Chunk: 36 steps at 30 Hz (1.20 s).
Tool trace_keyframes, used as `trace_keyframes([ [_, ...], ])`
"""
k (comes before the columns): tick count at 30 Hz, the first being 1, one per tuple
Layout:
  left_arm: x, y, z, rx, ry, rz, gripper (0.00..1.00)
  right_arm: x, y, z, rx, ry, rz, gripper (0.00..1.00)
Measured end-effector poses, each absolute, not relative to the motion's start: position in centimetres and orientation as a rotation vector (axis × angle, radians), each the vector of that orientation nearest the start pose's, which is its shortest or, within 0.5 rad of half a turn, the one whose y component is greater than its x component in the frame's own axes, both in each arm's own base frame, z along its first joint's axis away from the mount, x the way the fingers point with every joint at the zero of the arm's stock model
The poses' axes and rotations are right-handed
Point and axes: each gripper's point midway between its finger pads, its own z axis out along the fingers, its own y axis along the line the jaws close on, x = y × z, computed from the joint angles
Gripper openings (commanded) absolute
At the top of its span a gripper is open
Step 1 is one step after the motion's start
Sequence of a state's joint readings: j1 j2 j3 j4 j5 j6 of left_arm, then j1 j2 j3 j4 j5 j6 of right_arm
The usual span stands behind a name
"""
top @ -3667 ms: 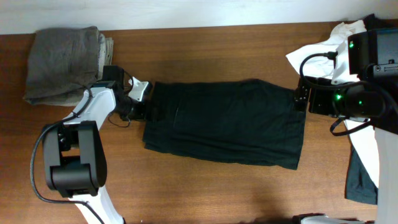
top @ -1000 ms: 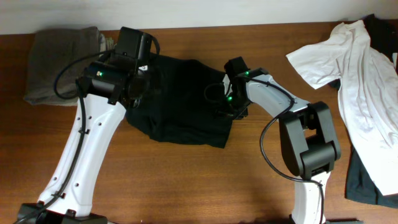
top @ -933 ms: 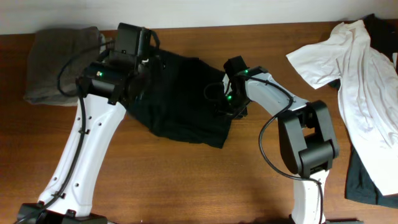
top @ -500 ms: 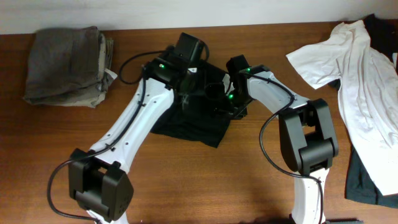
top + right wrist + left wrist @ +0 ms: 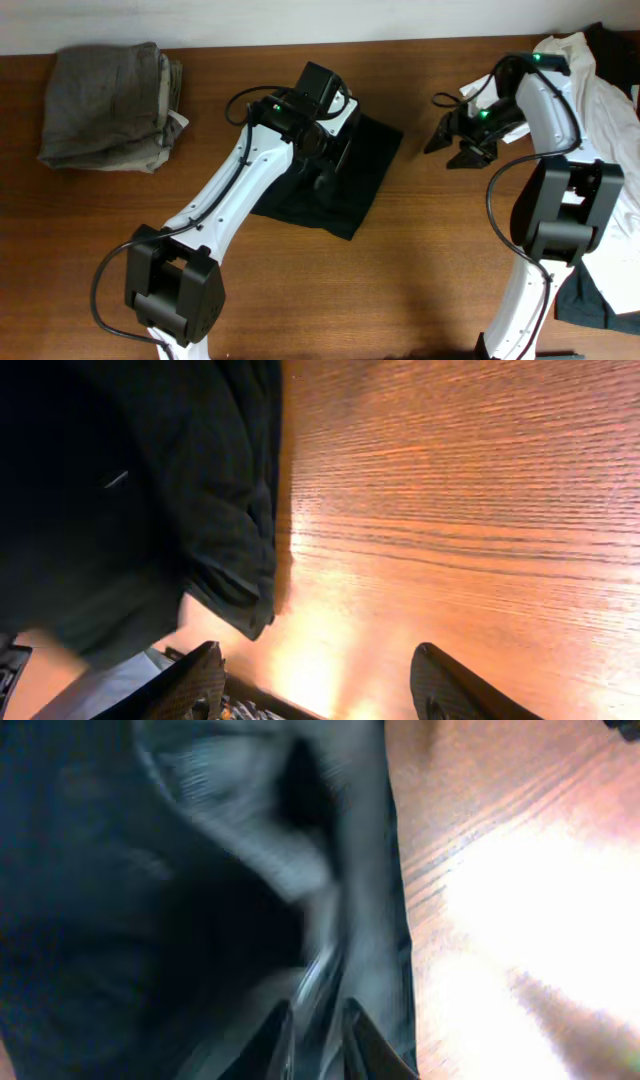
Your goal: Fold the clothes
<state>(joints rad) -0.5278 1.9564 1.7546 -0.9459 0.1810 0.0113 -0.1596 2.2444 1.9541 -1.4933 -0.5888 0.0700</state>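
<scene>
A black garment (image 5: 345, 195) lies folded over itself in the middle of the table. My left gripper (image 5: 325, 168) is raised above it. In the left wrist view its fingers (image 5: 275, 1042) stand narrowly apart with a ridge of the dark cloth (image 5: 200, 900) pinched between them. My right gripper (image 5: 455, 138) hangs open over bare wood to the right of the garment, nothing between its fingers (image 5: 205, 670). The right wrist view shows the garment's edge (image 5: 225, 550) off to the left of the right gripper (image 5: 315, 665).
A folded grey garment (image 5: 105, 95) sits at the back left. A crumpled white shirt (image 5: 585, 95) lies at the right edge over a dark garment (image 5: 580, 290). The right arm's upper links rise from the front right.
My left gripper carried the garment's left side over to the right, doubling it. My right gripper let go of the cloth, opened wider and swung away to the right.
</scene>
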Motion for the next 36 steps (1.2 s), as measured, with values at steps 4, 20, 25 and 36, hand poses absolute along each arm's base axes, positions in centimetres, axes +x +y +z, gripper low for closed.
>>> trace_keyframes([
  [4, 38.4, -27.0, 14.2, 0.890, 2.623, -0.443, 0.80, 40.0, 3.6, 9.5, 0.423, 3.143, 0.978, 0.56],
  [20, 37.9, -21.5, 12.3, 0.696, 2.801, -0.705, 0.01, 46.8, 17.2, 11.9, -0.090, 2.795, 1.052, 0.12],
  [25, 36.8, -23.9, 10.2, 0.715, 2.765, -0.845, 0.01, 50.0, 16.3, 11.4, 0.072, 2.734, 0.990, 0.04],
  [36, 35.1, -24.7, 5.2, 0.522, 2.805, -0.988, 0.01, 49.3, 16.7, 1.4, 0.242, 2.919, 1.032, 0.04],
])
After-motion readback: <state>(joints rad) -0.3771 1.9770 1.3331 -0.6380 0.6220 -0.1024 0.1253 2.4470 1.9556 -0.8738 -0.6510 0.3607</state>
